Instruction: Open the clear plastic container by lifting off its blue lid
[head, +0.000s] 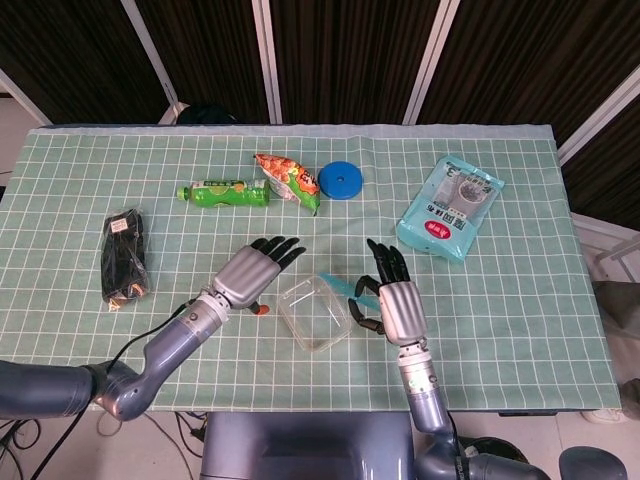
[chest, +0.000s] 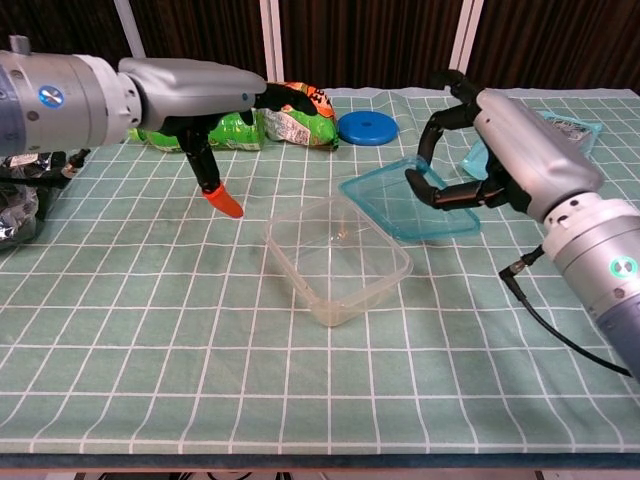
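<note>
The clear plastic container (chest: 337, 258) stands open on the green checked cloth, and in the head view the container (head: 315, 315) lies between my two hands. Its translucent blue lid (chest: 408, 208) is off and tilted just to the container's right, where my right hand (chest: 490, 150) grips it by the right edge. From the head the lid (head: 343, 287) shows as a thin blue strip beside my right hand (head: 395, 300). My left hand (chest: 200, 100) hovers to the upper left of the container, fingers spread and holding nothing; the head view has the left hand (head: 255, 270) apart from the container.
Along the far side lie a green bottle (head: 223, 193), a snack bag (head: 288, 180), a blue disc (head: 341, 181) and a light blue pouch (head: 450, 207). A black bundle (head: 127, 257) sits at the left. The table's near edge runs close below the container.
</note>
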